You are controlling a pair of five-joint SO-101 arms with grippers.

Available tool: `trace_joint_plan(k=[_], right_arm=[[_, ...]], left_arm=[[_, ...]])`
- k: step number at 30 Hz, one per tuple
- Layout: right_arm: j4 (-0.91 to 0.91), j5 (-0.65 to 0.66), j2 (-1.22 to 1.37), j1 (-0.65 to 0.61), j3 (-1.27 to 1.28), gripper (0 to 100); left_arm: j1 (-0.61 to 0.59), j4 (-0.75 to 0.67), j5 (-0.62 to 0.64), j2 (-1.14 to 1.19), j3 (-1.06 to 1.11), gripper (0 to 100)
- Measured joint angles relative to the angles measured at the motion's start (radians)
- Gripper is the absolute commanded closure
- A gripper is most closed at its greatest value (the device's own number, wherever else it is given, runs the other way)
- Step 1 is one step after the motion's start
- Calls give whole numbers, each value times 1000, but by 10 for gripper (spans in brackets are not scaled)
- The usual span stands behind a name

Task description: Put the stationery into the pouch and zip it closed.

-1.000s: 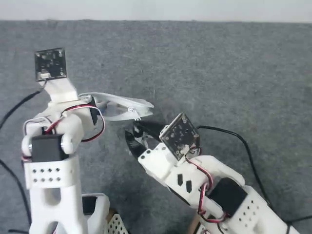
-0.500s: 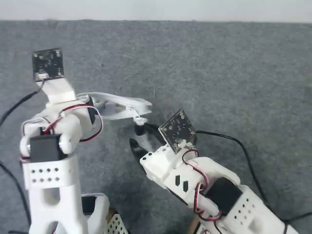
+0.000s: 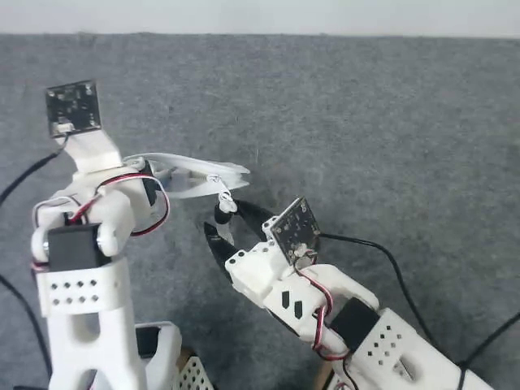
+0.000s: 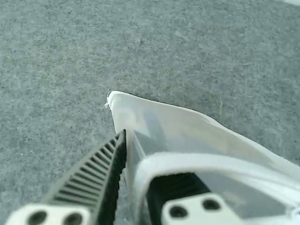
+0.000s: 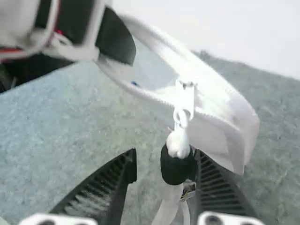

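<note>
Left gripper (image 4: 129, 140) clamps the pouch (image 4: 187, 136) aloft; right gripper (image 5: 164, 155) gapes around its zip pull (image 5: 176, 168).
Closing off-centre could let the pull slip.

Left gripper (image 3: 180, 174) and pouch (image 3: 218, 173) have edged toward the table's left edge — right gripper (image 3: 231, 228) followed, wrist rolled

The counter (image 3: 390, 122) is covered edge to edge in a grey, felt-like mat. A thin black cable (image 3: 366, 239) lies across it in a loose curve.
</note>
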Motion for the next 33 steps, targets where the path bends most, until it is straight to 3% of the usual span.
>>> trace_joint_plan(k=[5,14,33], right_arm=[[-21,0,0,2,0,939],[-26,0,0,23,0,819],[-51,0,0,43,20,819]], left_arm=[[0,0,0,0,0,988],[0,0,0,0,0,988],[0,0,0,0,0,988]])
